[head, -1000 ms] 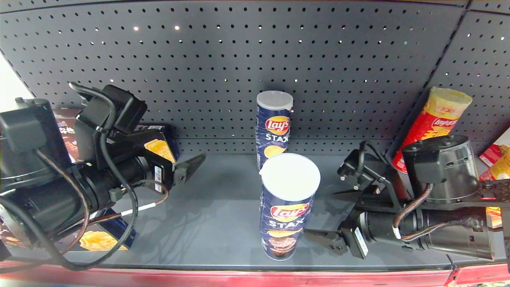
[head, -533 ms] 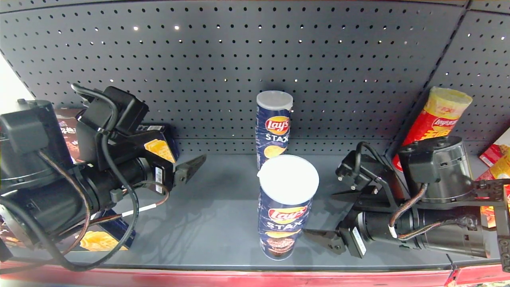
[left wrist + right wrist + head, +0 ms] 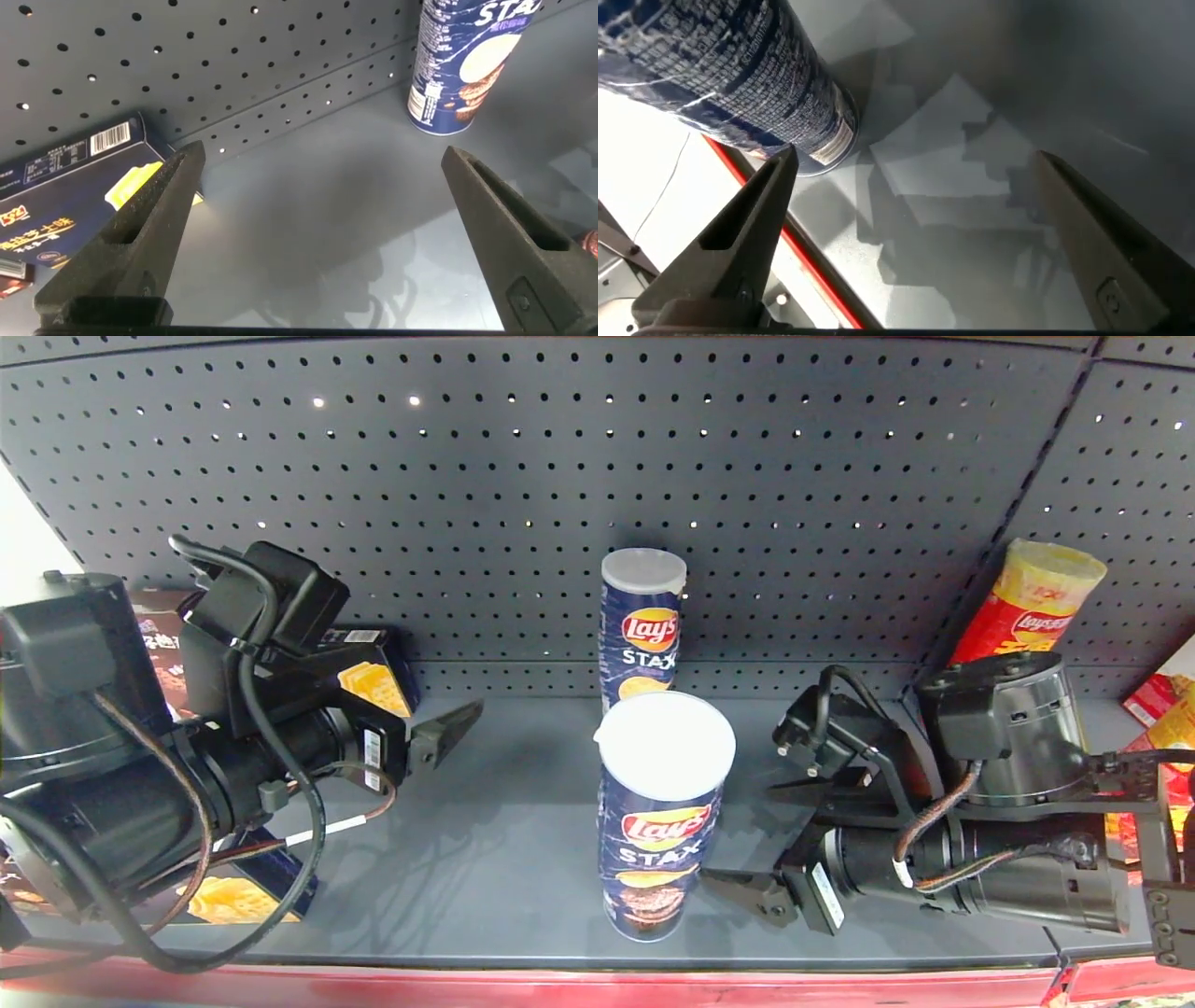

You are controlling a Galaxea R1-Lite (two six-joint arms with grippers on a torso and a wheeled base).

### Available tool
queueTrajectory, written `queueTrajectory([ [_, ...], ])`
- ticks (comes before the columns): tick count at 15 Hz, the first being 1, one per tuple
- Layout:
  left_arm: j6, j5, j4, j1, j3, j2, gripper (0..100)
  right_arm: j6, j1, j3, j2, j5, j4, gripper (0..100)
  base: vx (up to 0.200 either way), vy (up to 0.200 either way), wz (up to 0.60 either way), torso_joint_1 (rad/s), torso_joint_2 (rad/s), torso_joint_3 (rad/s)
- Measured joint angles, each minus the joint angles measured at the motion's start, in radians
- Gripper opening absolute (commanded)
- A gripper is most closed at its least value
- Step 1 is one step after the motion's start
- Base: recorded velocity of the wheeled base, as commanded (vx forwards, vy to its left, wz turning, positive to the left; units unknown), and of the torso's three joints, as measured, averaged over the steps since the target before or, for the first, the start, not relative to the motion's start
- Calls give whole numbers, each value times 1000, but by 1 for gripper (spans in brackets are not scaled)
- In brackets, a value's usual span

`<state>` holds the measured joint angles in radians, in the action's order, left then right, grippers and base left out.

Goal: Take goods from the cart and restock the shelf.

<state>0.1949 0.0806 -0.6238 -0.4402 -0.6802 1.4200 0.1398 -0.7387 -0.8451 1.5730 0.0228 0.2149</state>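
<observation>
The front canister (image 3: 661, 821), a dark-blue cardboard crisp tube with a white plastic lid, stands upright close to the front edge of the grey metal shelf (image 3: 504, 840), about mid-way along it. A matching rear canister (image 3: 640, 625) stands straight behind it against the perforated back panel (image 3: 523, 476). Such a tube is probably light and stiff, with a glossy wall that could slip under a weak pinch. Being tall and narrow, it would likely topple from a sideways knock, and the crisps inside would break if it were crushed. The best hold looks to be across the body at mid-height with moderate pressure, not on the lid, which might pop off. The right gripper (image 3: 742, 835) lies just beside the front canister on its right side, jaws spread wide and holding nothing. In the right wrist view the tube's base sits beyond one finger (image 3: 752, 224), not between the two, and that finger's tip appears to touch it. The left gripper (image 3: 322, 157) hangs over the left part of the shelf, also wide open and empty, well apart from both canisters. A dark-blue cardboard box (image 3: 65, 201) lies near it by the back panel.
</observation>
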Motion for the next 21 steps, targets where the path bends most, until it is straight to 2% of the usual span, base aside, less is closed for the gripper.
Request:
queueTrajectory([
  [4, 0, 1, 1, 0, 13, -5, 100, -3, 21, 20, -35, -1, 24, 100, 0, 0, 0, 0, 0, 0],
  [8, -1, -1, 10, -2, 69, -91, 100, -6, 72, 74, -196, -1, 25, 100, 0, 0, 0, 0, 0, 0],
  [13, 1, -11, 11, -33, 203, -336, 100, 1, 46, 264, -529, 1, 28, 100, 0, 0, 0, 0, 0, 0],
  [14, 9, -12, 12, -50, 241, -396, 100, 1, 40, 318, -601, 2, 28, 100, 0, 0, 0, 0, 0, 0],
  [17, 57, -13, 27, -93, 389, -585, 100, 0, 33, 482, -820, 4, 23, 100, 0, 0, 0, 0, 0, 0],
  [19, 84, -13, 106, -108, 451, -713, 100, -2, 32, 581, -944, 5, 19, 100, 0, 0, 0, 0, 0, 0],
  [21, 97, -14, 281, -113, 483, -857, 100, -5, 31, 675, -1053, 6, 17, 100, 0, 0, 0, 0, 0, 0],
])
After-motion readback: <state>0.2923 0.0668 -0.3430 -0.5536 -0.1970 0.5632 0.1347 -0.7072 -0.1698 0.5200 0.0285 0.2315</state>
